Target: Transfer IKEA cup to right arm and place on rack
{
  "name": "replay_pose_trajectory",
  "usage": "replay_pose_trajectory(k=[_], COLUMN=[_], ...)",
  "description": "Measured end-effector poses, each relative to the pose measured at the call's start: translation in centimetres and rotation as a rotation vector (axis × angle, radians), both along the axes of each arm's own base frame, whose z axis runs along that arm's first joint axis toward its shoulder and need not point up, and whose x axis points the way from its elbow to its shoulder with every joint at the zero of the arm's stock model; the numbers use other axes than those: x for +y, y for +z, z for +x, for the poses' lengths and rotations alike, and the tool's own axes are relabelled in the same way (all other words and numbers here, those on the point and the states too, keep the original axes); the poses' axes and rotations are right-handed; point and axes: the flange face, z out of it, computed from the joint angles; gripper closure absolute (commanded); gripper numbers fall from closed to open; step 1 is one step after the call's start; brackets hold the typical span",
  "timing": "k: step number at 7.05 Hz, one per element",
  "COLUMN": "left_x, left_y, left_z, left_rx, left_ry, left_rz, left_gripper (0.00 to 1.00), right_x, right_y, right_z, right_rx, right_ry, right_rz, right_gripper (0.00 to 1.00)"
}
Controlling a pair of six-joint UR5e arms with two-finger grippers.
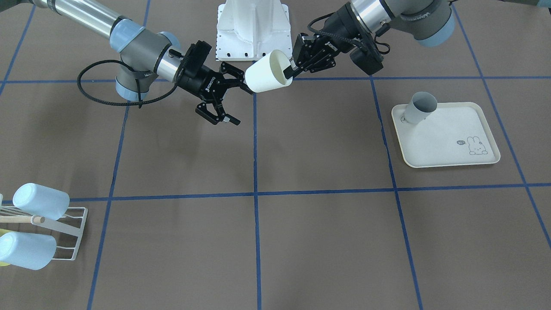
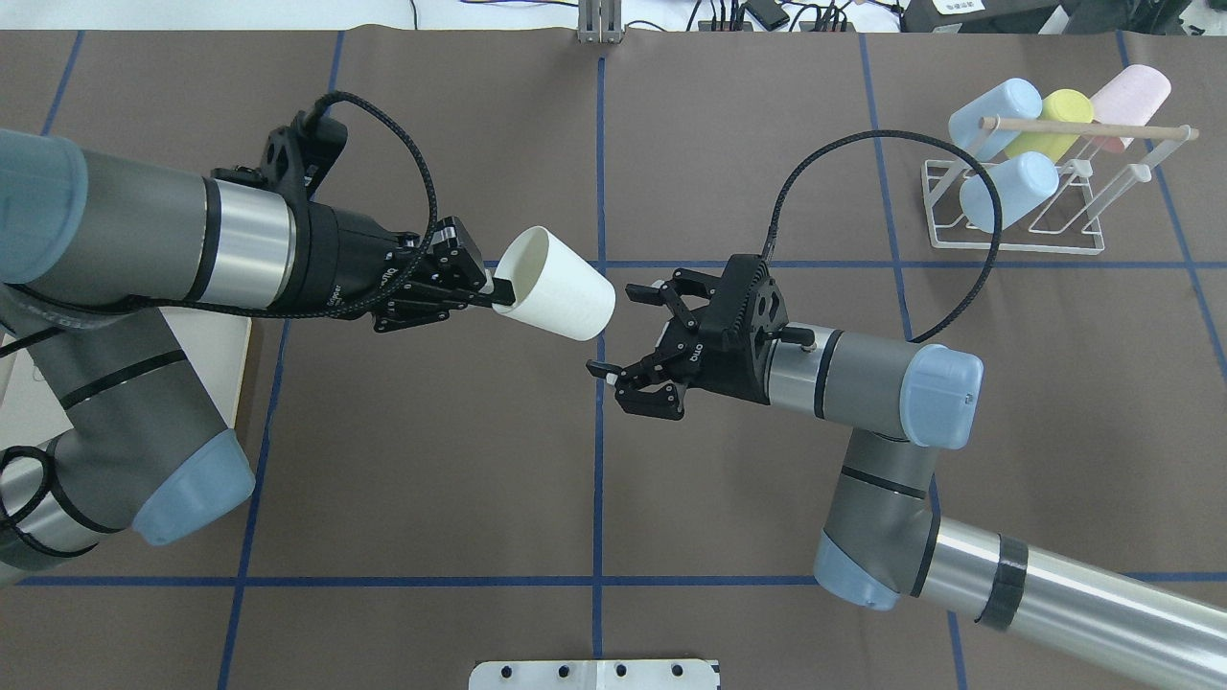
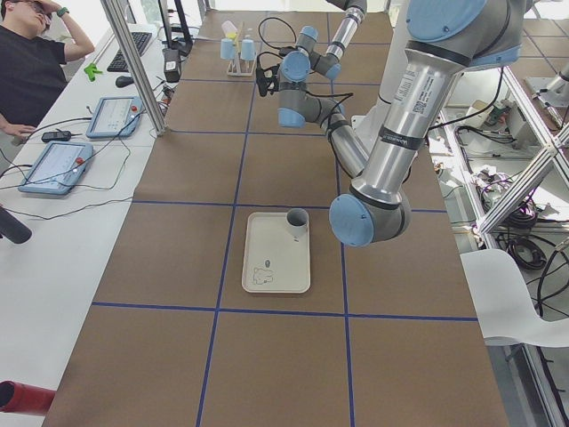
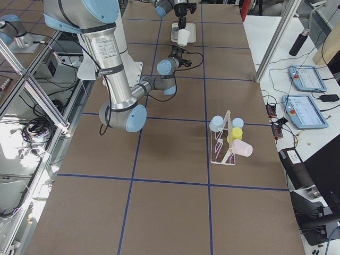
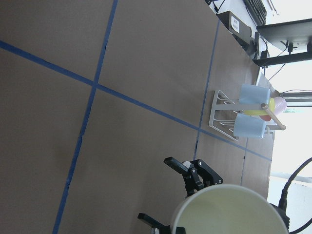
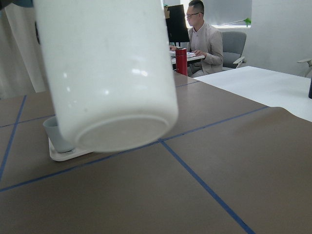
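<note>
The IKEA cup (image 2: 556, 297) is white and hangs tilted above the table's middle, its base pointing at my right arm. My left gripper (image 2: 497, 287) is shut on its rim, one finger inside the mouth. My right gripper (image 2: 618, 331) stands open just off the cup's base, without touching it. From the front, the cup (image 1: 267, 71) sits between the left gripper (image 1: 292, 71) and the open right gripper (image 1: 239, 103). The cup (image 6: 107, 73) fills the upper left of the right wrist view. The white wire rack (image 2: 1016, 230) with its wooden rod stands far right.
Two blue cups (image 2: 997, 105), a yellow cup (image 2: 1059, 120) and a pink one (image 2: 1131, 96) hang on the rack. A cream rabbit-print tray (image 1: 447, 137) holds a grey cup (image 1: 419, 107) on my left side. A person (image 6: 202, 29) sits beyond the table.
</note>
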Motion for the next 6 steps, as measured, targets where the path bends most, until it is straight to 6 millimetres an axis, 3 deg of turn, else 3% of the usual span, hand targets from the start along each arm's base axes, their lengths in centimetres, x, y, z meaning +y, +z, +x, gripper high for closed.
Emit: replay_pose_trajectory(k=[3,6], left_x=[0.7,0.8], left_y=[0.6,0.7], left_z=[1.9,2.2], left_rx=[-0.015,-0.017], left_ry=[0.031,0.037], left_rz=[-0.002,-0.002], left_gripper=[1.0,1.0], right_x=[1.0,1.8], right_y=[-0.8,-1.2], right_z=[-0.6,-0.4], right_rx=[-0.017,-0.047], right_ry=[-0.018,-0.02], right_rz=[0.019,0.059], right_gripper=[0.01,0.01])
